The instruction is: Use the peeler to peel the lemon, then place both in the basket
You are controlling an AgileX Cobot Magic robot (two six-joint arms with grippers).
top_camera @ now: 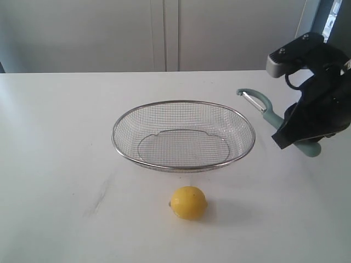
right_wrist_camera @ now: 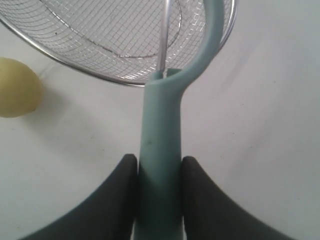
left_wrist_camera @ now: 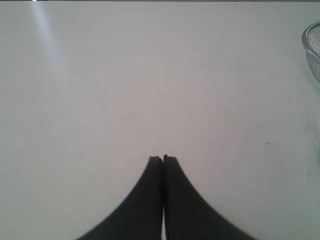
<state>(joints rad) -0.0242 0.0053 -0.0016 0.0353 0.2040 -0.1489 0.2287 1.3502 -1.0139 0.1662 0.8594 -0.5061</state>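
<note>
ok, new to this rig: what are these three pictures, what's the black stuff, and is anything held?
It's a robot with two arms, each ending in a gripper with a camera on its wrist. The wide picture comes from a separate camera: a white table, a wire basket, a lemon lying outside it, and the right arm. The other two are wrist views; the black prongs are gripper fingers. The left gripper is shut on nothing. The right gripper clamps the teal peeler by its handle.
</note>
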